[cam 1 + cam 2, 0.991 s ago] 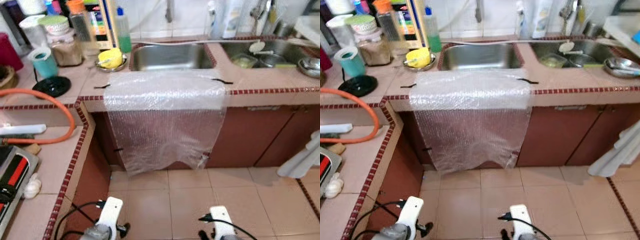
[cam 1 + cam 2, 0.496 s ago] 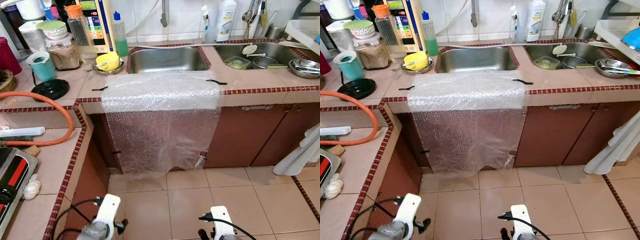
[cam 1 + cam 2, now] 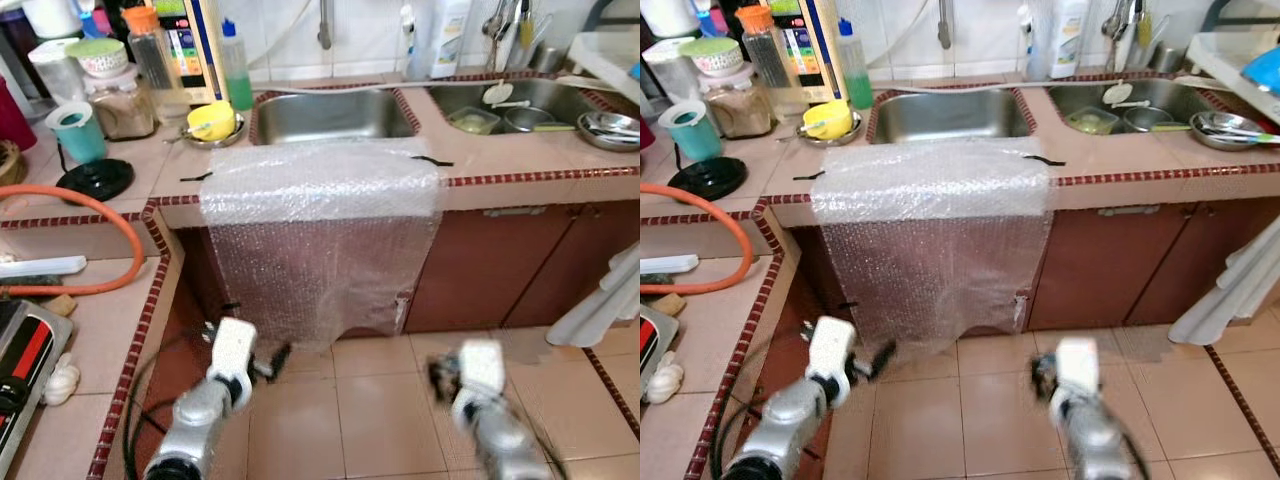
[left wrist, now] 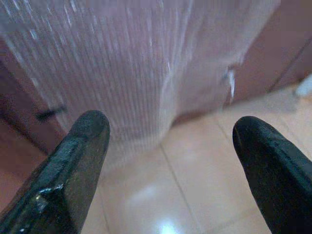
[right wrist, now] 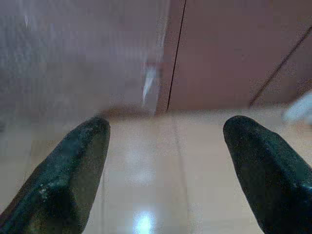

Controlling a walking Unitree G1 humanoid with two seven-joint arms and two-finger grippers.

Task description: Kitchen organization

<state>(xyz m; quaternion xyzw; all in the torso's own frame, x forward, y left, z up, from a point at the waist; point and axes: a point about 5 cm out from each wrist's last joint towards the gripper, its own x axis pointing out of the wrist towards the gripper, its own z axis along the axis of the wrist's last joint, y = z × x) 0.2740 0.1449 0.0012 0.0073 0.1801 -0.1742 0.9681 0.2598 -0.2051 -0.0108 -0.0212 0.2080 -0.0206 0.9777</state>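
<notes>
A clear bubble wrap sheet (image 3: 320, 225) drapes from the tiled surface (image 3: 520, 170) over the maroon cabinet front, centre frame, below the steel sink (image 3: 335, 115). Left tool (image 4: 168, 146) and right tool (image 5: 163, 151) are both spread, empty, above glossy beige floor tiles (image 3: 380, 400). An orange hose (image 3: 120, 225) curves at left.

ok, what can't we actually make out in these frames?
- Cabinet front under the left sink: both eye views, hidden behind the hanging bubble wrap.
- Right gripper: eye views, motion-blurred, so its outline is smeared.
- Bottle labels by the wall: too small and soft to read.
- Stove on the left counter: cut off by the frame edge.
</notes>
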